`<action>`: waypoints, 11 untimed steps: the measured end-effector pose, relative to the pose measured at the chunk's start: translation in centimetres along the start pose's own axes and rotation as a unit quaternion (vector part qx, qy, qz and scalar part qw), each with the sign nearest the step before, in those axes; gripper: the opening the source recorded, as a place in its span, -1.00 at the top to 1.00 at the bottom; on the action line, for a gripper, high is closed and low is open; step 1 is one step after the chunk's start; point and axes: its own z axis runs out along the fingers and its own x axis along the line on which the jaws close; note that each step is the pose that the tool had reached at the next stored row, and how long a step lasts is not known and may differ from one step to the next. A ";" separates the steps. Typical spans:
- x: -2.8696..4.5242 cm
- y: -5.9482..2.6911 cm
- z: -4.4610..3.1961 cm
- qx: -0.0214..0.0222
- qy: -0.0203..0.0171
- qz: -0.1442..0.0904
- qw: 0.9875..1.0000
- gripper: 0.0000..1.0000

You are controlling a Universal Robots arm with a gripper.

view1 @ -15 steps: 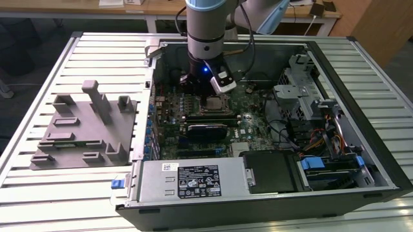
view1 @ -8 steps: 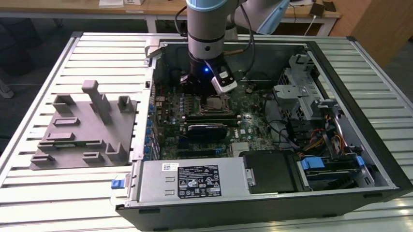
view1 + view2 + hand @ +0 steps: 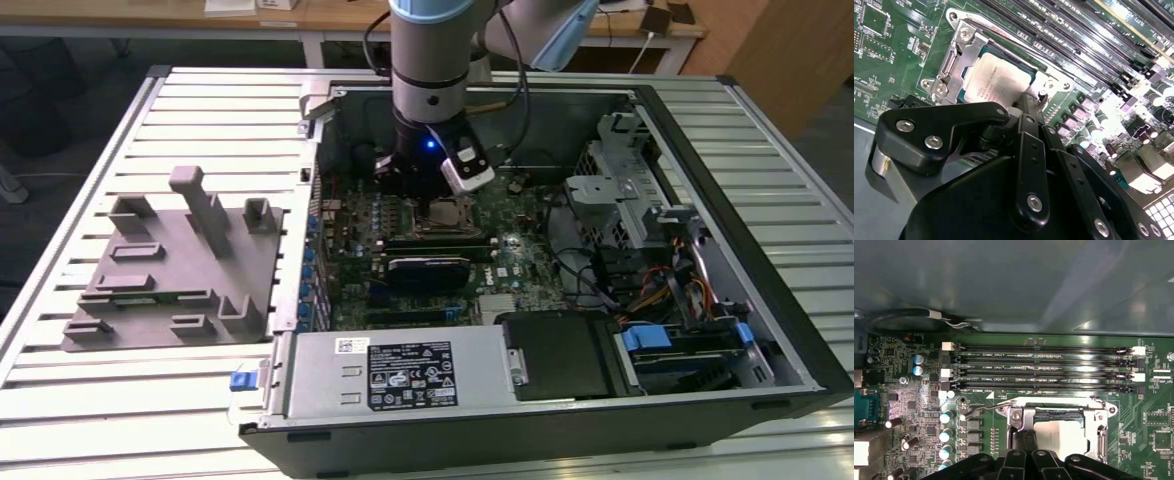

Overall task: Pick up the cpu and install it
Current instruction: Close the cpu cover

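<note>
Cpu [image 3: 996, 75] lies flat inside the metal socket frame [image 3: 954, 55] on the green motherboard [image 3: 884, 50], silvery top plate up; in the first wrist view it [image 3: 1059, 435] sits within that same frame [image 3: 1016, 415], with the memory slots [image 3: 1044, 367] just beyond the frame. The gripper [image 3: 1030, 100] hangs right over the frame's edge, its black fingers [image 3: 1025, 437] drawn together and gripping nothing, tips at the chip's rim. In the exterior view the arm [image 3: 430, 60] stands above the frame, inside the open computer case [image 3: 747, 250].
</note>
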 end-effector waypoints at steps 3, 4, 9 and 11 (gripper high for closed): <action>-0.20 0.00 0.01 0.000 0.000 -0.001 1.000 0.79; -0.25 0.00 0.01 0.000 0.000 -0.002 1.000 0.79; -0.28 0.02 -0.07 0.000 0.000 -0.002 1.000 0.79; -0.28 0.02 -0.29 0.000 0.000 -0.002 1.000 0.79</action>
